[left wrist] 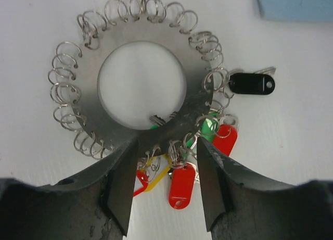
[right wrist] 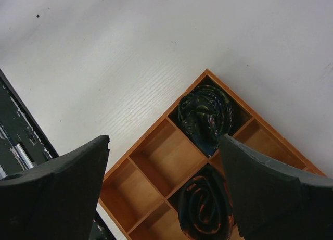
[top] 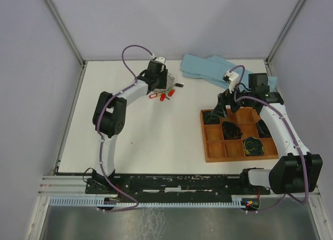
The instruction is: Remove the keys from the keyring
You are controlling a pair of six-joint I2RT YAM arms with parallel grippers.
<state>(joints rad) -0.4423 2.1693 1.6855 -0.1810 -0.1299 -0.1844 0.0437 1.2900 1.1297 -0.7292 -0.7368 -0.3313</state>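
The keyring (left wrist: 140,32) is a flat grey metal disc with a big hole, fringed with small wire loops, lying on the white table. It also shows in the top view (top: 165,85). Keys hang at its near and right edge: a red tag (left wrist: 182,185), a second red tag (left wrist: 225,139), a green one (left wrist: 209,126) and a black one (left wrist: 252,84). My left gripper (left wrist: 166,146) is half open and closing, its fingers either side of the ring's near edge and the first red tag. My right gripper (right wrist: 164,146) is open and empty above the wooden tray (right wrist: 156,123).
The wooden tray (top: 205,141) stands at the right, with dark coiled bundles (top: 231,129) in several compartments. A blue cloth (top: 205,68) lies at the back, just right of the keyring. Loose-looking red tags (top: 153,96) lie near the ring.
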